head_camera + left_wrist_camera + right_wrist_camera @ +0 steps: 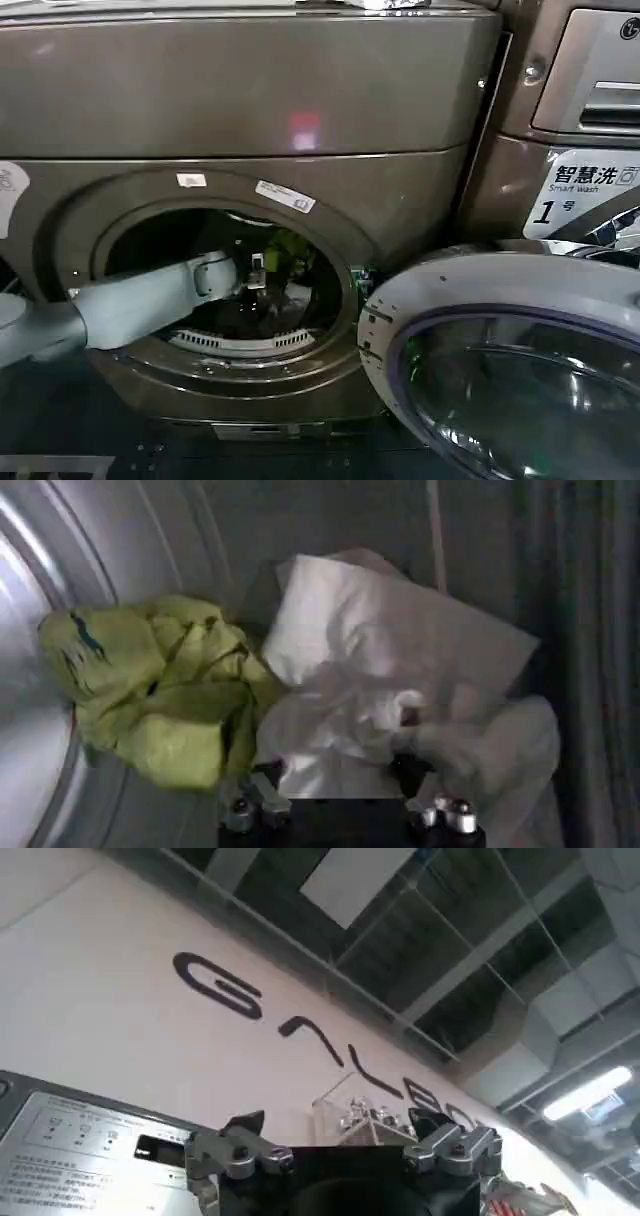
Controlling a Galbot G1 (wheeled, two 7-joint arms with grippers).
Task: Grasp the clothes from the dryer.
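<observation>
Reaching through the dryer (400,215) porthole at frame centre, the left gripper (345,780) spreads open against the white cloth (390,660) and may snag only a loose fold, missing the lime cloth (160,700); the right gripper (340,1138), also open, waits outside.

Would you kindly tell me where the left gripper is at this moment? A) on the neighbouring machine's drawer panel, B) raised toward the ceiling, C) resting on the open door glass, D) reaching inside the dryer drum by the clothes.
D: the left gripper reaches through the dryer porthole, and the left wrist view shows the clothes just ahead of it.
</observation>
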